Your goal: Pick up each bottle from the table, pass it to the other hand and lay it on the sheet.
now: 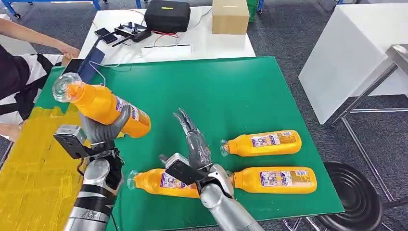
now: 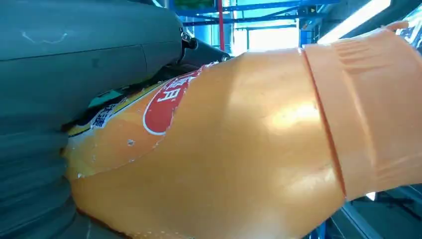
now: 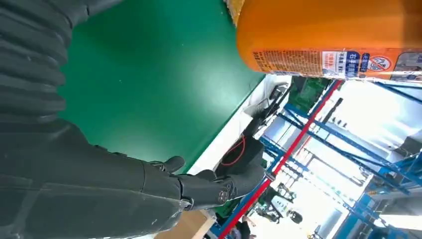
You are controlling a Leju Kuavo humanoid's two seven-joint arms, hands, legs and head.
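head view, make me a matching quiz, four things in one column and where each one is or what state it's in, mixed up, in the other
Things:
1. left hand
2. right hand
3. yellow sheet
4. cardboard box

States or places:
A. on the white table beyond the green mat
B. holds an orange bottle up off the table
C. open, holding nothing, over the green mat
D. at the mat's left end, no bottle on it

Pairs: 1-B, 2-C, 3-D, 4-A

near-left bottle point(image 1: 163, 182): base end hidden behind right hand point(image 1: 195, 144) | held bottle point(image 1: 103, 103): midsection covered by left hand point(image 1: 103, 130) fingers; label text too small to read | person's arm point(image 1: 36, 38): cut by picture's left edge | black stool point(image 1: 358, 199): cut off at bottom edge
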